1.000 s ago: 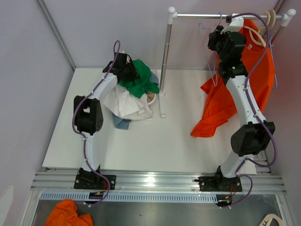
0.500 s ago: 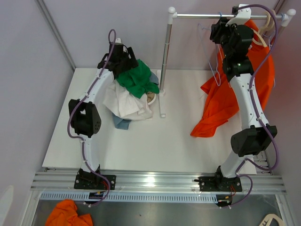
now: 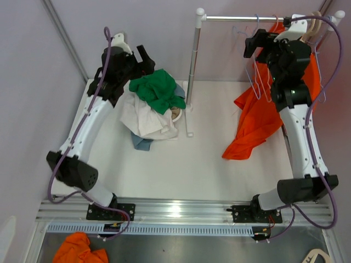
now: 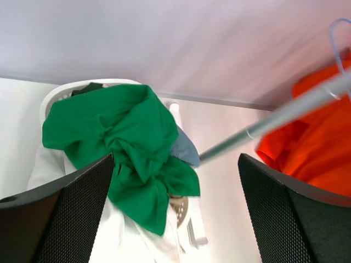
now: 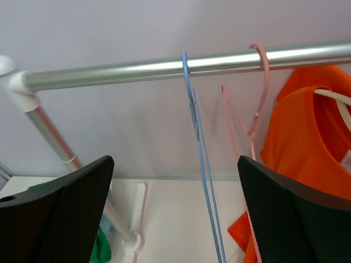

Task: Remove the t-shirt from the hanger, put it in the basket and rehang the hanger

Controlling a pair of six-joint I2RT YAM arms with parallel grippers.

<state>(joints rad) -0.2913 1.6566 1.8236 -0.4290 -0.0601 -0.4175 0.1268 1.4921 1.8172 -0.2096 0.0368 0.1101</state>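
An orange t-shirt (image 3: 300, 82) hangs on a cream hanger (image 5: 343, 109) at the right end of the rail (image 3: 241, 18); its lower part drapes onto the table (image 3: 249, 131). It also shows in the right wrist view as the orange t-shirt (image 5: 307, 148). My right gripper (image 3: 255, 43) is up by the rail, open and holding nothing, facing an empty blue hanger (image 5: 203, 175) and a pink hanger (image 5: 258, 93). My left gripper (image 3: 143, 58) is open above a green shirt (image 4: 131, 148) and touches nothing.
The green shirt (image 3: 159, 92) tops a pile of white and blue clothes in a white basket (image 4: 60, 93) at the back left. The rack's upright pole (image 3: 193, 60) stands mid-table with its foot (image 3: 188, 131). More orange cloth (image 3: 82, 249) lies below the table's front edge.
Both grippers have opened wide. The left arm rose and pulled back left, leaving the green shirt on the pile. The right arm swung up and to the right along the rail.
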